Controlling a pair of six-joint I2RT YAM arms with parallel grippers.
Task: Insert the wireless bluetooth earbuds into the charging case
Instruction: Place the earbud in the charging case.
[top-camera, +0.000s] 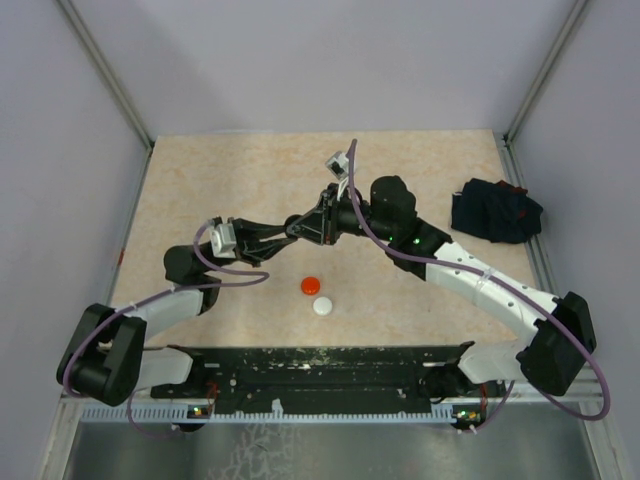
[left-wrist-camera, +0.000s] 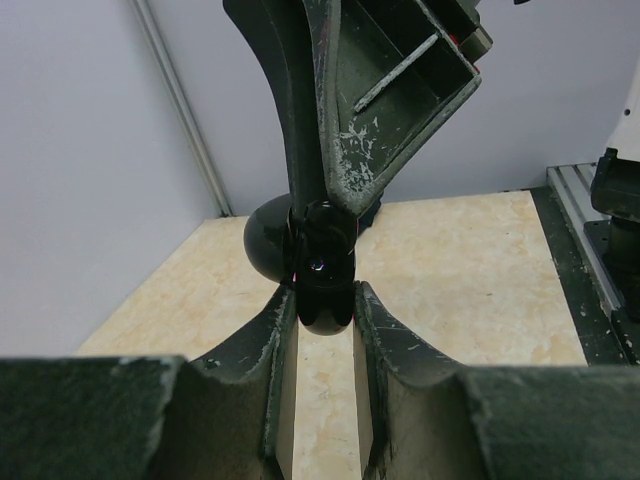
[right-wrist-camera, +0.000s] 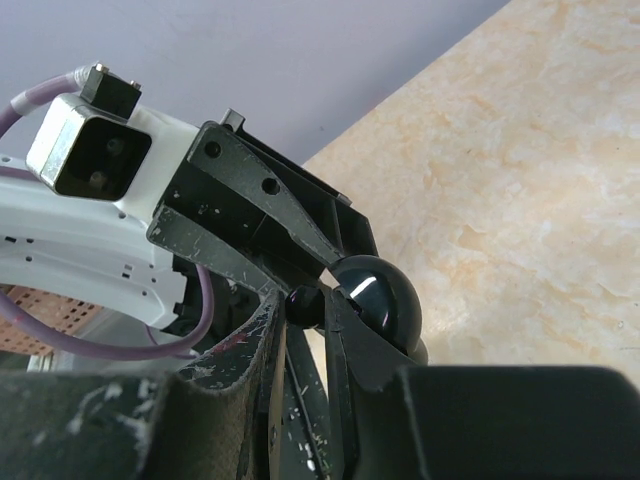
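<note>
Both grippers meet in mid-air above the table's middle. My left gripper (top-camera: 296, 231) (left-wrist-camera: 323, 302) is shut on a glossy black charging case (left-wrist-camera: 323, 285), and the case's round lid (left-wrist-camera: 262, 242) (right-wrist-camera: 388, 298) stands open behind it. Coming from the opposite side, my right gripper (top-camera: 314, 226) (right-wrist-camera: 305, 312) is shut on a small glossy black earbud (right-wrist-camera: 305, 305), right at the case. In the left wrist view the right gripper's fingers (left-wrist-camera: 325, 150) reach down onto the top of the case. How the bud sits against the case is hidden by the fingers.
A red round case (top-camera: 311, 286) and a white round case (top-camera: 322, 306) lie on the table just in front of the grippers. A dark navy cloth bundle (top-camera: 495, 210) sits at the right edge. Frame posts stand at the back corners.
</note>
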